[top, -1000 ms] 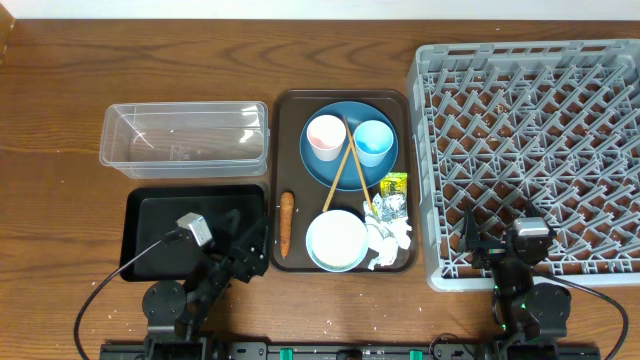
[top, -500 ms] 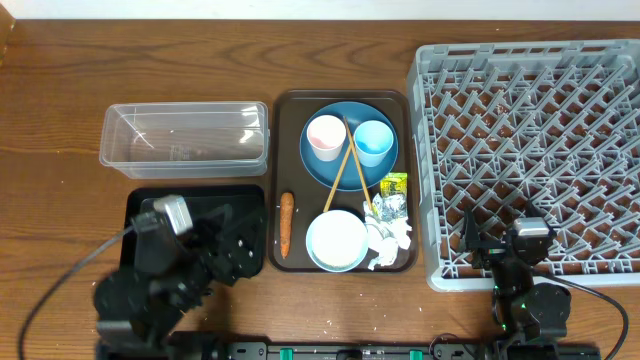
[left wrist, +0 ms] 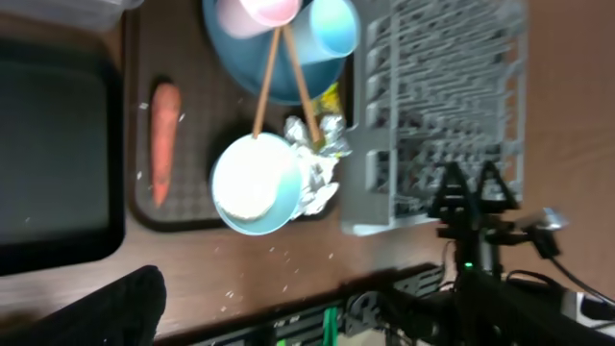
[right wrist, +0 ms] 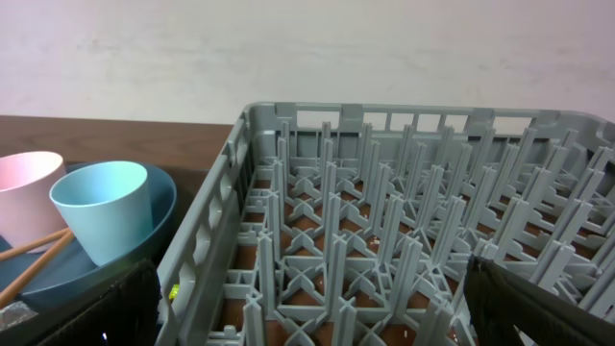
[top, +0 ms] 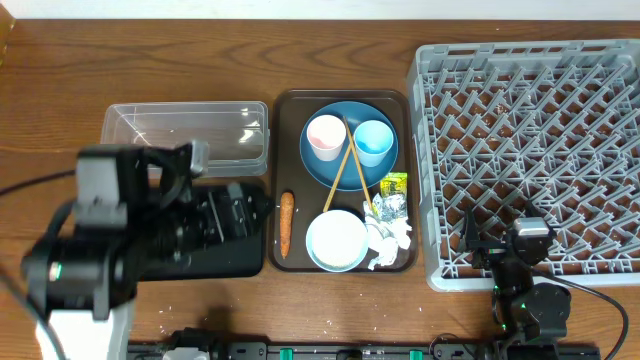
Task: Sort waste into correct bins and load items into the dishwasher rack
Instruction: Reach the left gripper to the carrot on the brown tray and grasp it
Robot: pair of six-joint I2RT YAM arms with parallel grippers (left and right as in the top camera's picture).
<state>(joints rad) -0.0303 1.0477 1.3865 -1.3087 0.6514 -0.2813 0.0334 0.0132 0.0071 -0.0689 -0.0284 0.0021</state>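
**Plastic, wood, foil, paper**

The tabletop is grained dark wood with a soft sheen. The dishwasher rack is matt grey plastic; the clear tub, glossy see-through plastic. The brown serving tray looks finely textured. The foil wrapper is crinkled and shiny — the white paper crumpled and dull. The chopsticks are bare pale wood.

**Non-task items: tray, worktop, wall**

- Brown serving tray: dark brown rectangle, rounded corners, low raised rim. Lies flat about mid-worktop, long side running from the near edge toward the far edge. The left wrist view shows a fine textured liner on its floor.
- Worktop: mid-brown wood, grain running left-right, bare surface on the left side.
- Wall: plain white, a thin strip along the far edge.
- Far-left corner: a paler brown object, cut off by the frame, can't ID.
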